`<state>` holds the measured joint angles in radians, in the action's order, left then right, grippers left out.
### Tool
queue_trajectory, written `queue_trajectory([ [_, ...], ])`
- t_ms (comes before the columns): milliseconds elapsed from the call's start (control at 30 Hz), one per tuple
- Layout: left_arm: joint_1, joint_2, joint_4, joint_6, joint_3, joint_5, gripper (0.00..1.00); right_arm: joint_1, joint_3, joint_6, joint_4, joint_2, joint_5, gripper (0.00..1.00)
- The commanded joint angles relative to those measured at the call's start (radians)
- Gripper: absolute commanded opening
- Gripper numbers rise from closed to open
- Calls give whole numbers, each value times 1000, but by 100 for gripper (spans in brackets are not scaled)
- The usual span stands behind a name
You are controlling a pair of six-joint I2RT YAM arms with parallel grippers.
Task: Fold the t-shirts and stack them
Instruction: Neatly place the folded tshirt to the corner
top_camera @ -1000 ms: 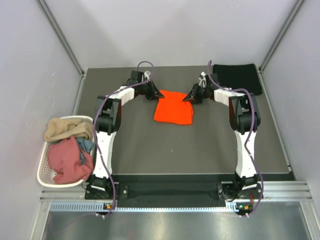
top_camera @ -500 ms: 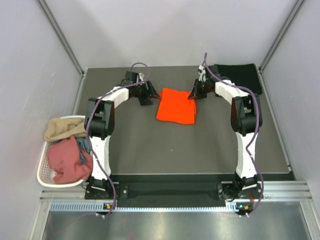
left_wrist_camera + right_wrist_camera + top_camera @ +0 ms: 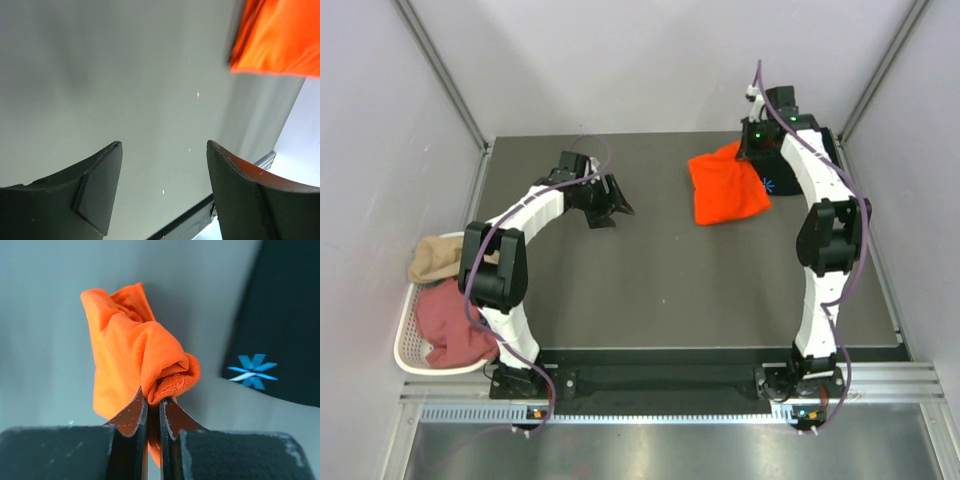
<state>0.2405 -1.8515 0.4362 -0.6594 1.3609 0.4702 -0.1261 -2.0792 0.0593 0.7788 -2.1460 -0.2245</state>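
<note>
Orange t-shirt (image 3: 728, 190): folded, at the far right of the bench (image 3: 670, 290). One bunched edge is pinched tight between the right gripper (image 3: 151, 402) fingers, likely so it can be carried onto the black t-shirt (image 3: 290, 315) just beside it, which looks like the stack's base.
Left gripper (image 3: 162, 147): fingers wide, holding nothing, over bare bench, well apart.
Tan t-shirt (image 3: 440, 258), pink t-shirt (image 3: 455, 325): heaped unfolded in the basket (image 3: 404, 340).

Orange shirt (image 3: 728, 190) now aloft, rightward
</note>
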Motion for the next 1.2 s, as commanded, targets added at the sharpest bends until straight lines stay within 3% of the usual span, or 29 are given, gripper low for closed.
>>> queue_trajectory([
  [0, 37, 67, 56, 18, -19, -8, 72, 49, -91, -53, 48, 49, 59, 0],
  [400, 69, 72, 91, 27, -51, 10, 72, 117, -231, -196, 25, 17, 198, 0],
  [600, 92, 52, 107, 32, -39, 24, 72, 167, -341, -194, 45, -37, 185, 0],
  [1167, 97, 43, 154, 66, -32, 42, 71, 192, -308, -185, -67, -98, 188, 0],
])
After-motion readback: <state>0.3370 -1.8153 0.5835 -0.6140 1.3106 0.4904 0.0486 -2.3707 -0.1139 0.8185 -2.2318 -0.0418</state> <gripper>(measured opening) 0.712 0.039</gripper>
